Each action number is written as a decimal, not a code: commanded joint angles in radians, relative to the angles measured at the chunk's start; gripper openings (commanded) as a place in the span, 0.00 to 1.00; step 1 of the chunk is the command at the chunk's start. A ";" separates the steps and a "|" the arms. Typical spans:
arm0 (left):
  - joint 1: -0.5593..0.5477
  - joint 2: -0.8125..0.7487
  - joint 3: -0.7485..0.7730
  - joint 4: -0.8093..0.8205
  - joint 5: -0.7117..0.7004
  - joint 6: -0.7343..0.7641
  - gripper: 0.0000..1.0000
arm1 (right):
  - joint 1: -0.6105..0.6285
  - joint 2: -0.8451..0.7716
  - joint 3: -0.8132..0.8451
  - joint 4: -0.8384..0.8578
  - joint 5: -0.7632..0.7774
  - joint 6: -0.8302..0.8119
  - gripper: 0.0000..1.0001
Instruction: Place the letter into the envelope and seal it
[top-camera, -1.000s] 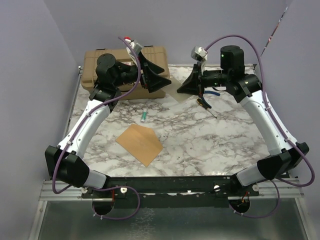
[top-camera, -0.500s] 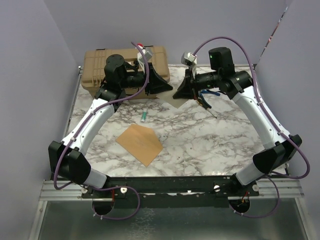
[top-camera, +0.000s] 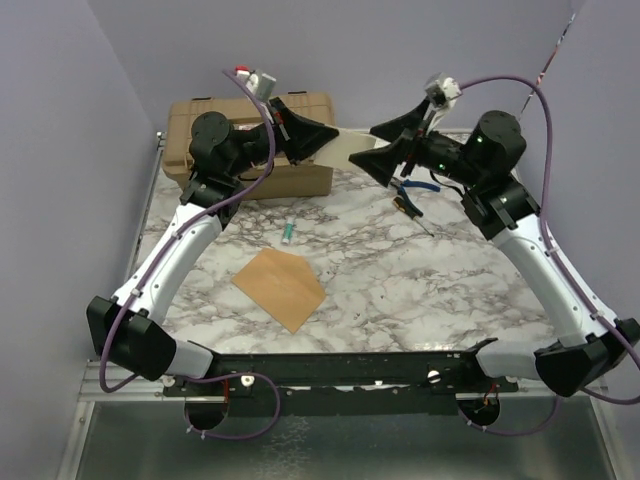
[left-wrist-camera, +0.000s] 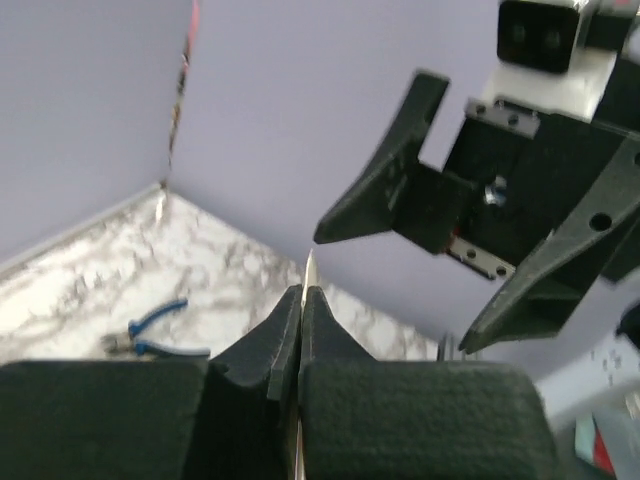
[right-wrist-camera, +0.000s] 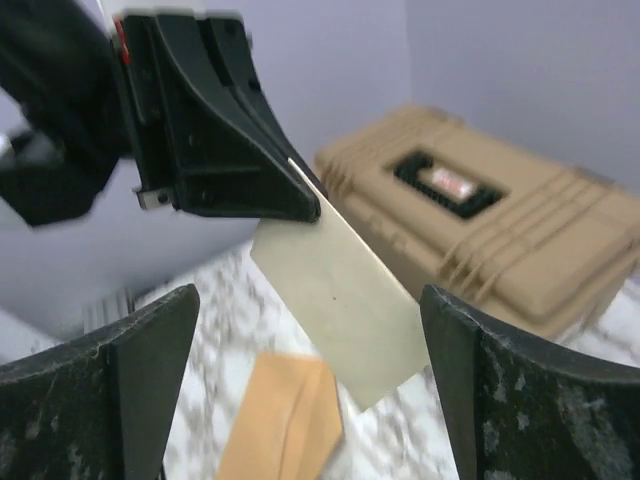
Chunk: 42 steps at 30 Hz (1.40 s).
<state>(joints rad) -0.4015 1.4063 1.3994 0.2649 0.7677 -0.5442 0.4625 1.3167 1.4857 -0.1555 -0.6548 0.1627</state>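
Observation:
The letter (top-camera: 345, 150) is a pale sheet held in the air at the back of the table, and my left gripper (top-camera: 333, 134) is shut on its upper edge. In the right wrist view the letter (right-wrist-camera: 345, 295) hangs down from the left gripper (right-wrist-camera: 308, 208), tilted, between my right gripper's (right-wrist-camera: 308, 330) open fingers without touching them. In the left wrist view only the sheet's thin edge (left-wrist-camera: 309, 268) pokes out of the left gripper (left-wrist-camera: 302, 292). My right gripper (top-camera: 362, 148) stands open facing it. The orange-brown envelope (top-camera: 280, 288) lies flat on the marble table, also low in the right wrist view (right-wrist-camera: 285, 425).
A tan hard case (top-camera: 205, 125) stands at the back left, behind the left gripper. Blue-handled pliers (top-camera: 415, 188) lie at the back right of the marble table (top-camera: 420, 280). A small green tube (top-camera: 287, 233) lies above the envelope. Purple walls close in three sides.
The letter has passed from my right gripper to my left. The left gripper shut on it and rose; the right gripper opened and rose too.

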 joint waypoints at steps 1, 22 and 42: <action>-0.018 -0.050 -0.007 0.258 -0.342 -0.243 0.00 | -0.004 -0.025 -0.107 0.559 0.225 0.405 0.97; -0.090 -0.002 -0.151 0.689 -0.814 -0.717 0.00 | 0.037 0.276 -0.018 1.071 0.299 0.850 0.55; -0.030 -0.118 -0.092 0.157 -0.508 -0.051 0.94 | 0.028 0.152 -0.043 0.658 -0.035 0.367 0.00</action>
<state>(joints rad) -0.4805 1.3380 1.2434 0.7296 0.0410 -0.9253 0.4950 1.5417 1.4590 0.7166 -0.4778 0.7845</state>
